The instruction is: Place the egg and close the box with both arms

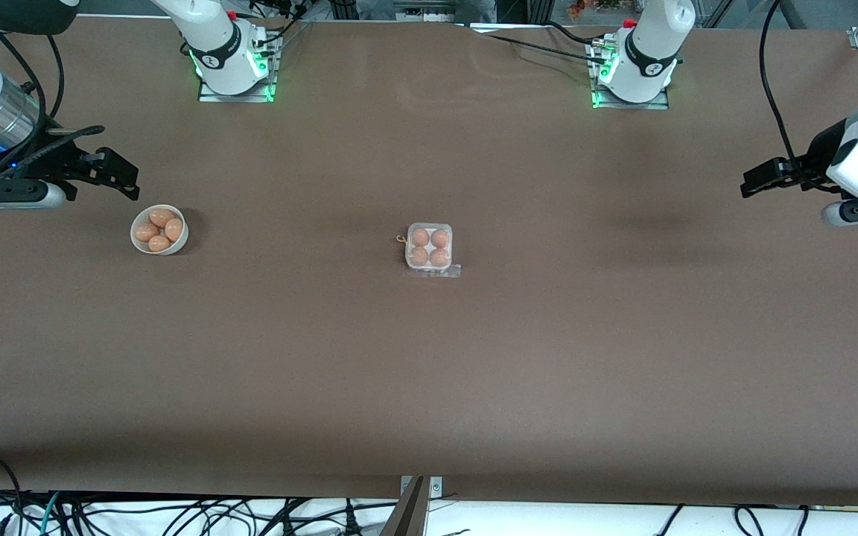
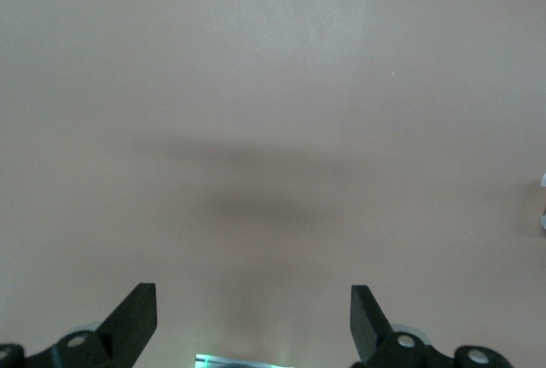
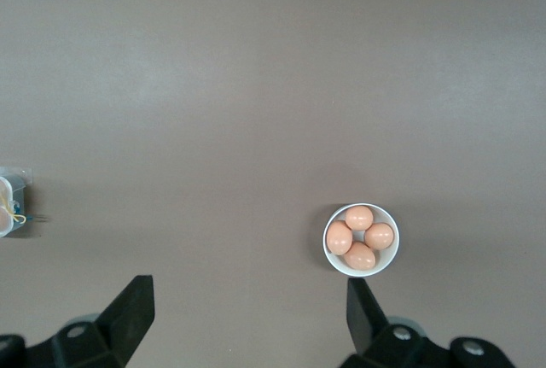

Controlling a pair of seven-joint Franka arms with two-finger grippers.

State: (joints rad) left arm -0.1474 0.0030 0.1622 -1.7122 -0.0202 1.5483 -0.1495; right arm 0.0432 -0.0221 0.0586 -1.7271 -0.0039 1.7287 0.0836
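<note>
Light was even and soft, falling from overhead onto the matte brown table (image 1: 429, 372). No hard glare; only a faint pale sheen lay on the tabletop near the arm bases. Green lamps glowed at both bases. A soft, blurred shadow lay on the table toward the left arm's end, and showed again as a dim smudge in the left wrist view. The bowl (image 1: 159, 230) cast a short soft shadow. Wrist views looked slightly hazy, the fingertips (image 3: 132, 308) dark and silhouetted.

Left gripper (image 2: 253, 321) hangs over bare brown table (image 2: 273, 86), fingers (image 2: 136, 312) spread wide with nothing between them. Soft dark shadow (image 2: 256, 206) on the tabletop just ahead of the jaws.
</note>
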